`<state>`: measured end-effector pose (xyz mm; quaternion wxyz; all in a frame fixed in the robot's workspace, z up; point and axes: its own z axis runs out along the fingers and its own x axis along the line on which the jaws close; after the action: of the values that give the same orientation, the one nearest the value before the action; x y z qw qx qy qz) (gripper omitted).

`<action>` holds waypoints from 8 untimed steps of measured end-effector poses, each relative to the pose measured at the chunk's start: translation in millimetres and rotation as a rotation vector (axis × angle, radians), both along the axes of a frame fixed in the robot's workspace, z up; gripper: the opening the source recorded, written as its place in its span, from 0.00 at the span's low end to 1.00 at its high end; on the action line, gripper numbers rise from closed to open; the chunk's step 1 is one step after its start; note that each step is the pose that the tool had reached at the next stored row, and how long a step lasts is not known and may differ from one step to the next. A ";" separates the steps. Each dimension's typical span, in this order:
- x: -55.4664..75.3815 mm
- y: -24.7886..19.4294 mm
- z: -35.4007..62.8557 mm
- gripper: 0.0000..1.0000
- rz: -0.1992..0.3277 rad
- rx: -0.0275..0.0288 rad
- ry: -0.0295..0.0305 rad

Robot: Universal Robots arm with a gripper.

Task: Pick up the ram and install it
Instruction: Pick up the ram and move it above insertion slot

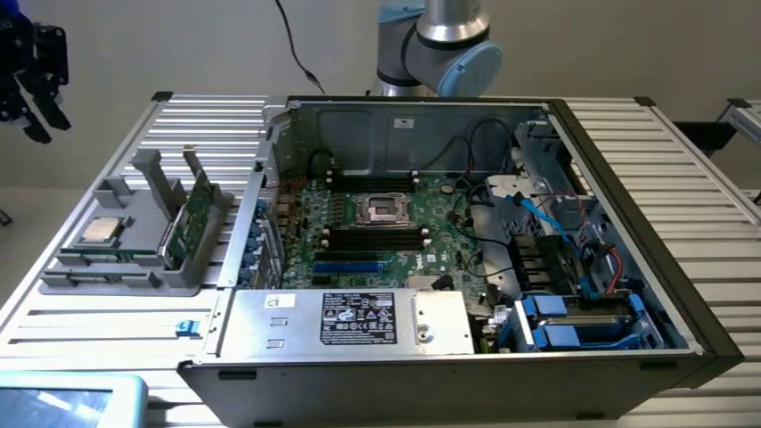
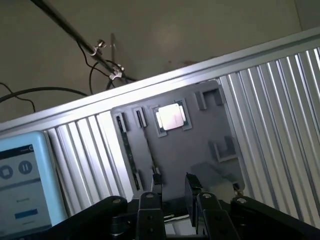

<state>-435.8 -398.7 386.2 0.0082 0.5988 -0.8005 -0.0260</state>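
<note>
Right now everything is sitting on the big ribbed aluminium table (image 1: 666, 178), with the open black-and-grey computer case (image 1: 393, 134) lying in the middle and its large green motherboard (image 1: 356, 254) facing up. The long black memory slots (image 1: 374, 236) just below the processor socket are looking unfilled to me, so I'd say the install part isn't done yet. Toward the exterior view's left, a grey plastic holder tray (image 1: 119, 267) is resting beside the case, and the ram (image 1: 192, 218), a long, thin green circuit-board stick, is standing on edge in it between the grey upright posts. The square silver processor chip (image 1: 105, 230) is lying flat just beside it. The dark gripper (image 2: 175, 192) is hanging high over that tray, well apart from the ram, with its fingers (image 2: 192, 187) spread and nothing between them. For the pick-up approach, I'm thinking the trick is getting the fingers squared across the stick's flat faces, centring along its length, and coming straight down. The posts are crowding it, and any tilt is probably going to jam the stick in its groove or nudge the processor.
</note>
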 end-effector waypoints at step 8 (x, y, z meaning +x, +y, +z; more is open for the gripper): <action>-0.4 0.0 -0.5 0.32 0.065 0.0000 0.0008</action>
<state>-436.2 -398.7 385.7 0.0094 0.6245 -0.7805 -0.0260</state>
